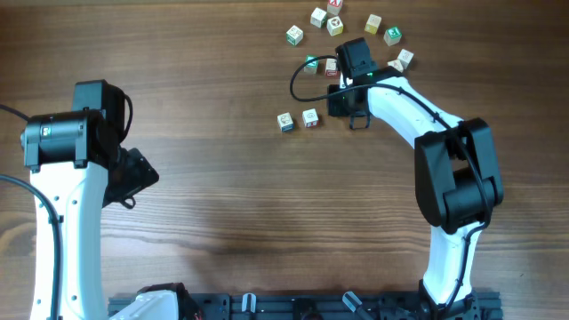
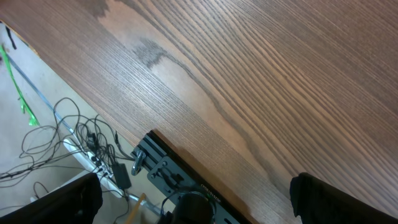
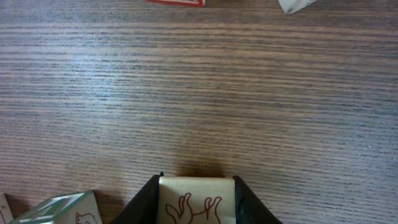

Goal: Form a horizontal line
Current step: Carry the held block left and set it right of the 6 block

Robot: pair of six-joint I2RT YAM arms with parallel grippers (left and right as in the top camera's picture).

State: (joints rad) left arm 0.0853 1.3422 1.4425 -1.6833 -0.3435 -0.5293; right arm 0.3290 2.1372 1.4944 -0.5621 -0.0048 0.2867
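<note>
Hidden: from overhead my right gripper [image 1: 343, 100] and its wrist cover the held cube completely
Cut off: in the right wrist view the held cube [image 3: 196, 202] runs off the bottom edge, so only the top of its red-brown line drawing shows; a green-edged cube [image 3: 59, 211] is clipped at the lower left; a red sliver and a whitish sliver at the top edge are too little to name
Hard to make out: the faces of the cubes are too small to read from overhead
Horizontal line [image 1: 309, 117]: two whitish cubes side by side near the table [image 1: 222, 204] centre with a narrow gap between them, just left of my right gripper
Right jaws: clamped on the held cube, a dark finger on each side
Left jaws: fingers [image 2: 65, 199] wide apart with nothing between them, far to the left of the row
Loose cubes [image 1: 373, 22]: scattered beyond my right wrist, some close together
</note>
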